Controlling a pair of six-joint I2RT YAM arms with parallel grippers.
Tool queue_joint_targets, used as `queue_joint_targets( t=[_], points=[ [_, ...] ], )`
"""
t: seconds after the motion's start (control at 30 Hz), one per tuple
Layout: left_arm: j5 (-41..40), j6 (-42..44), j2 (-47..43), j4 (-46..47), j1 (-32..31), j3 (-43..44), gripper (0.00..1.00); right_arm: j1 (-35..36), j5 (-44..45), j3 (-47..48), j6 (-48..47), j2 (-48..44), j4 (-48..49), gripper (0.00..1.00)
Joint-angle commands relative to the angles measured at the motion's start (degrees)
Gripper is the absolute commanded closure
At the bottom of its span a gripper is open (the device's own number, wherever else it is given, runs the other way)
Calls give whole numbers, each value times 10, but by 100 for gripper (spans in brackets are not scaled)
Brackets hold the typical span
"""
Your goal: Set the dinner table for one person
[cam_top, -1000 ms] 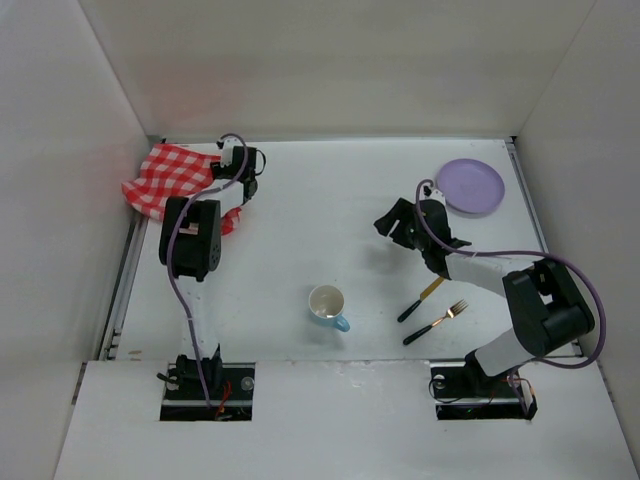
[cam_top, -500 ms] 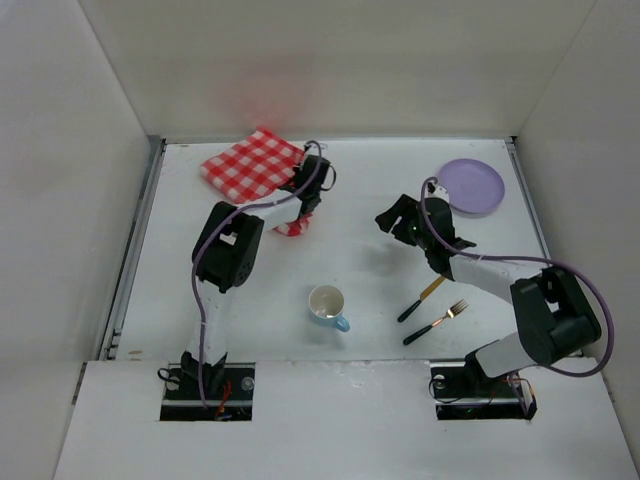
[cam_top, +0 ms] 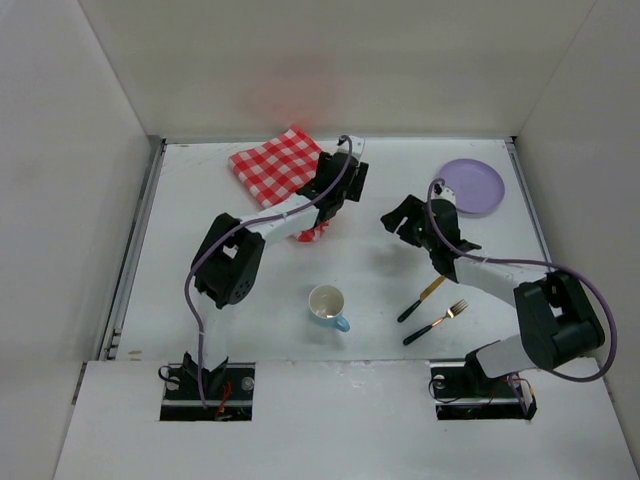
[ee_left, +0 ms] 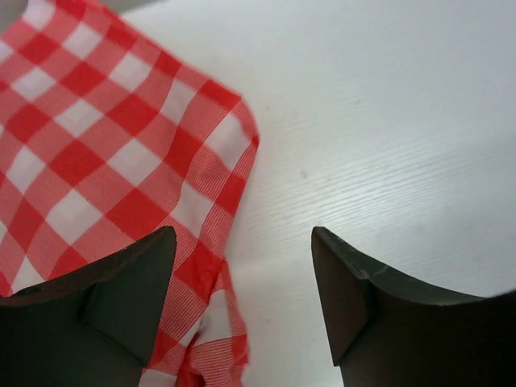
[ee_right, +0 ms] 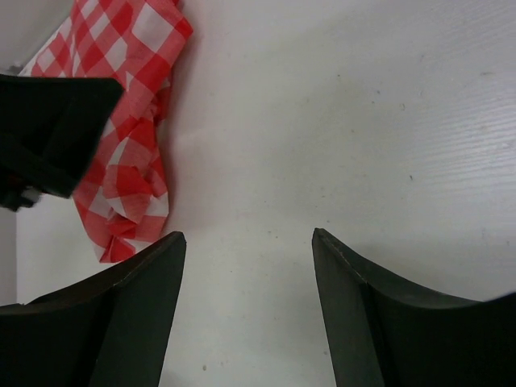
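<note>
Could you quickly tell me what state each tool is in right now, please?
Left tool: open, holding nothing, above the edge of the cloth.
Right tool: open, empty, over the table.

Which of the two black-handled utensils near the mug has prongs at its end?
The fork, the lower one in the overhead view. Its gold end splits into tines, while the other utensil just above it ends in a plain gold tip.

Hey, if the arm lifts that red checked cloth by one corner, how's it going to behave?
Probably floppy: the cloth bunches into folds at one end. Lifted by a corner, it would likely drape and hang. Pushed, it looks thin enough to wrinkle rather than slide whole.
</note>
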Motion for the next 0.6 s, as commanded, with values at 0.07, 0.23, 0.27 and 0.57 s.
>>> queue_joint_targets(
  t=[0.07,0.23,0.27,0.57],
  points=[
    [-28,79,5,-10,-20,85,32,-24,12,-16,16,-30,38,30],
    [-70,144,86,-43,-8,157,27,-40,17,-35,29,-47,57,30],
    [-75,154,98,-47,-6,167,27,-43,13,-36,35,-47,59,30],
    [-73,197,170,-86,3,221,35,-50,-7,-38,44,-44,64,29]
  ],
)
